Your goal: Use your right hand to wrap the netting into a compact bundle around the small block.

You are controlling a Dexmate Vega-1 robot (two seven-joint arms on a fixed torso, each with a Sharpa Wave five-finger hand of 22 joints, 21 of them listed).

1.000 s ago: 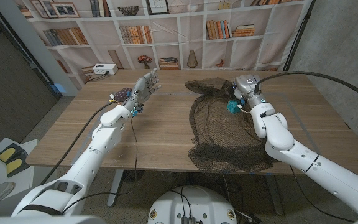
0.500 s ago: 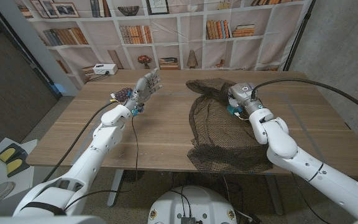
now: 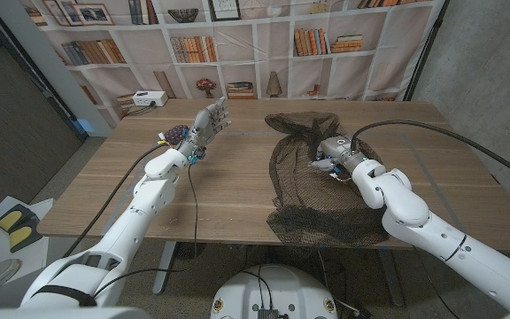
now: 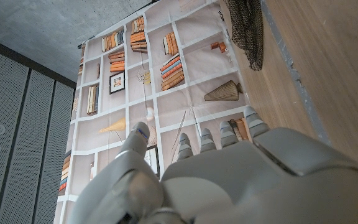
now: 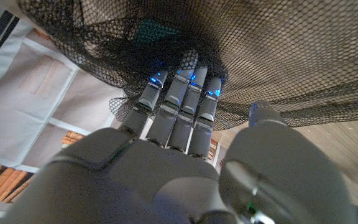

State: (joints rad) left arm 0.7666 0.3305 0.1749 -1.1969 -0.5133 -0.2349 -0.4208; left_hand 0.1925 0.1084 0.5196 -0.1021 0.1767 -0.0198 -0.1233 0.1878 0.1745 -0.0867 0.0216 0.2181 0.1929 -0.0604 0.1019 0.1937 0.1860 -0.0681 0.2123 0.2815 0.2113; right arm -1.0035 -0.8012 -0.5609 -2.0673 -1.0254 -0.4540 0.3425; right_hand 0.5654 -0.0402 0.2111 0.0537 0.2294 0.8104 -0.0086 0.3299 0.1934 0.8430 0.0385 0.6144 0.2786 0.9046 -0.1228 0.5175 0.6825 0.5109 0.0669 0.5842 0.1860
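While right hand [image 3: 333, 158] fingers dig into netting [image 3: 312, 190] | teal block [image 5: 154, 30] just beyond fingertips | grip unclear

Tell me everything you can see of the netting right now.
The netting is dark, fine, limp mesh spread over the right half of the wooden table, its near edge hanging past the table's front. Its far part is bunched up. The right robot hand pushes its fingers into those folds, where a teal block shows through.

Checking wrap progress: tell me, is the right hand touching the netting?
Touching. In the right wrist view the right hand's fingertips push into the bunched netting.
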